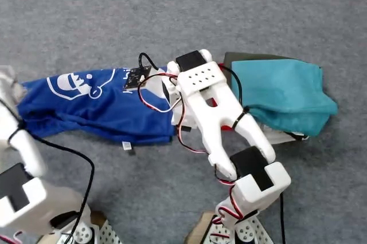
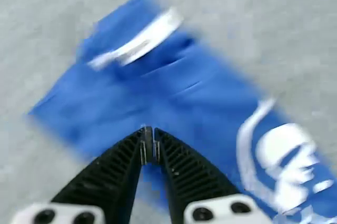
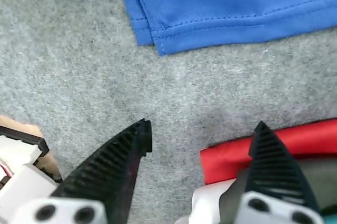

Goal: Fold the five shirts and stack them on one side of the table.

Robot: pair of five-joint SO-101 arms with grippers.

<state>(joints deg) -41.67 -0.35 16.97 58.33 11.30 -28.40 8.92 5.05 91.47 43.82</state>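
Observation:
A blue shirt [image 1: 97, 106] with a white print lies loosely folded at the table's left centre. To its right is a stack of folded shirts with a teal shirt [image 1: 281, 95] on top, and dark olive [image 1: 241, 58], red [image 1: 215, 102] and white [image 1: 281, 136] edges showing under it. My right arm [image 1: 200, 83] reaches over the gap between them. My right gripper [image 3: 202, 129] is open above bare table, between the blue shirt's hem [image 3: 210, 24] and the red shirt [image 3: 295, 145]. My left gripper [image 2: 147, 134] is shut, its tips meeting above the blue shirt [image 2: 200, 103] near the shirt's white neck label [image 2: 137, 42].
The grey felt table [image 1: 172, 20] has free room at the back and at the front centre. Loose wires [image 1: 157, 103] from the right arm hang over the blue shirt's right end. The left arm's base [image 1: 34, 204] stands at the front left corner.

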